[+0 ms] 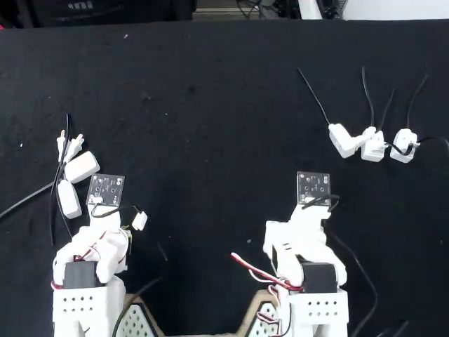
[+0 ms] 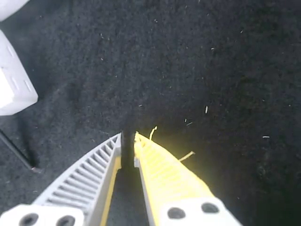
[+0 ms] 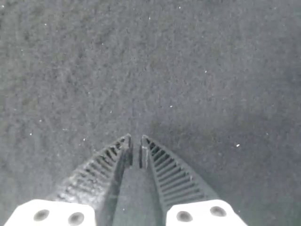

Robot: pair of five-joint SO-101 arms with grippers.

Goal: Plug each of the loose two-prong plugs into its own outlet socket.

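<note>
Jaws drawn almost together with only a thin slit between them, the left gripper point(image 2: 128, 137) holds nothing over the black cloth point(image 1: 210, 105). Two white corded blocks point(image 1: 81, 166) lie just beside its arm. The right gripper point(image 3: 135, 139) is likewise nearly closed and empty. Three white corded pieces point(image 1: 373, 146), plugs or sockets I cannot tell, sit far right, well apart from it.

Black lint-flecked tablecloth point(image 1: 210, 105) spread wide, with tangled cables point(image 1: 256, 8) and a white surface point(image 1: 393, 8) beyond the far edge.
</note>
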